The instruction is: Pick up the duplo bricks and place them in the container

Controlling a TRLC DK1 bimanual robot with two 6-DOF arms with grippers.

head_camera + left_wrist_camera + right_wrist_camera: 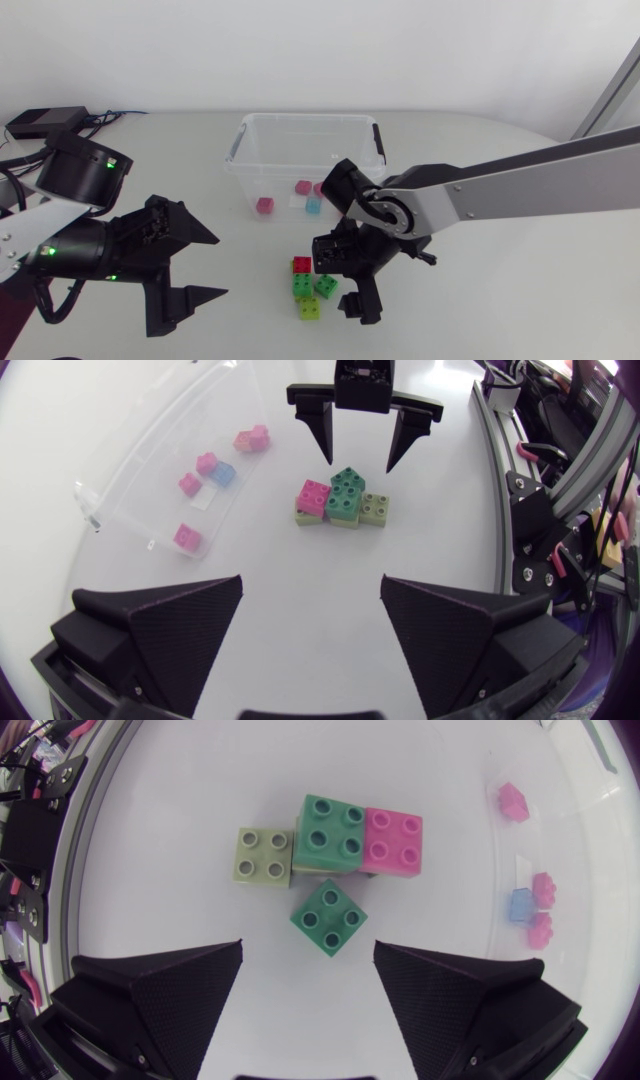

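Note:
Several duplo bricks lie clustered on the table: a red one, two green ones and a yellow-green one. My right gripper hangs open just over them. From its wrist, one green brick lies just ahead of the gap of the right gripper, untouched, with the other green, the red and the yellow-green behind it. My left gripper stands open, left of the bricks, holding nothing. The clear container behind holds several small bricks.
The container has black handle clips at both ends. A black box with cables sits at the far left corner of the table. Bare tabletop lies between the left gripper and the brick cluster.

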